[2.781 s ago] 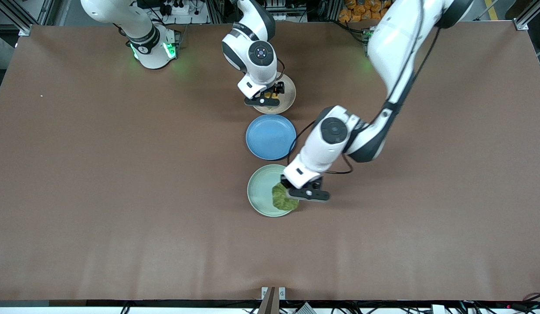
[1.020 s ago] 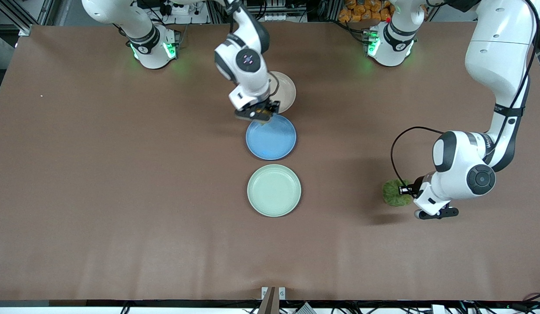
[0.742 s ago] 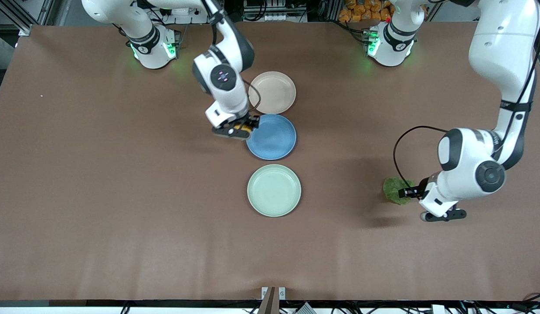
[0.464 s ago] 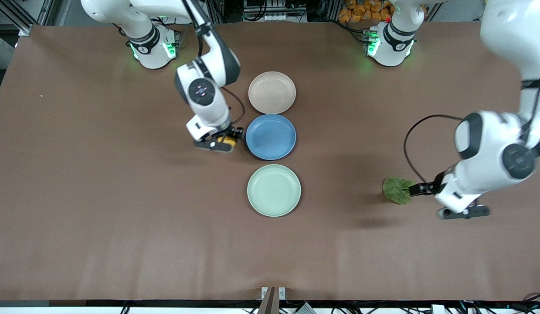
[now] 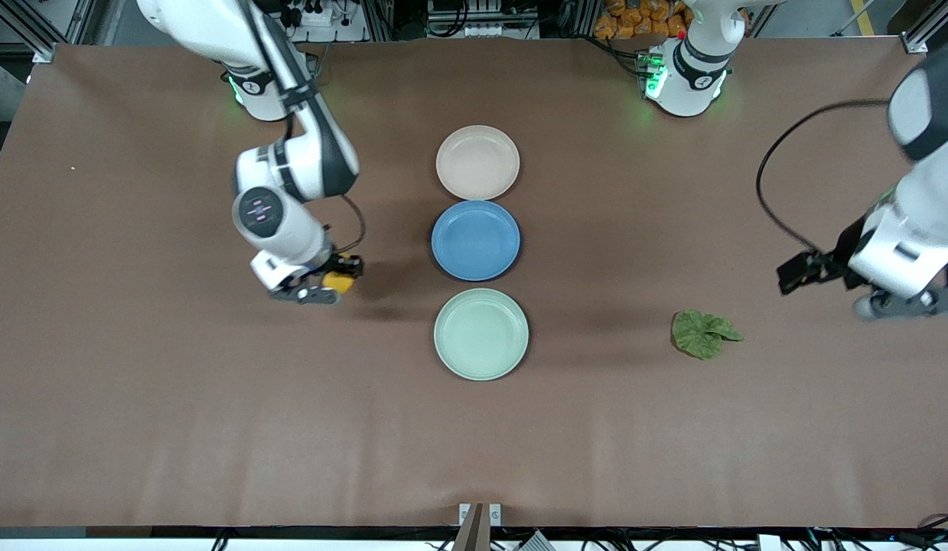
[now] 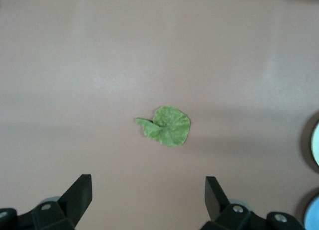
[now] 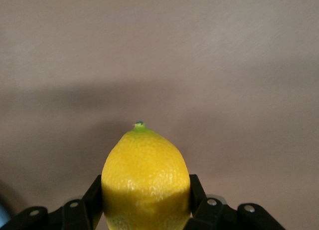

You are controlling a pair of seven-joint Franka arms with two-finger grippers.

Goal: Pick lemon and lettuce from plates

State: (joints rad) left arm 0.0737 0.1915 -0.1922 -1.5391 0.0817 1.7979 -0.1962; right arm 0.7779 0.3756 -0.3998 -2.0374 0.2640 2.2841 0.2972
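My right gripper (image 5: 341, 274) is shut on the yellow lemon (image 5: 336, 283) and holds it low over the bare table, beside the blue plate toward the right arm's end. In the right wrist view the lemon (image 7: 144, 175) sits between the fingers (image 7: 93, 195). The lettuce (image 5: 702, 334) lies flat on the table toward the left arm's end, off any plate. My left gripper (image 5: 796, 273) is open and empty, up in the air past the leaf; the left wrist view shows the lettuce (image 6: 167, 125) well apart from the gripper (image 6: 148, 182). The beige plate (image 5: 477, 162) and mint plate (image 5: 481, 334) are empty.
An empty blue plate (image 5: 476, 239) sits between the beige and mint plates in the middle of the table. The brown table mat (image 5: 175, 398) stretches wide on both ends.
My right gripper carried the lemon off the beige plate, past the blue plate, toward the right arm's end. My left gripper took the lettuce off the mint plate, let it go on the table and drew away.
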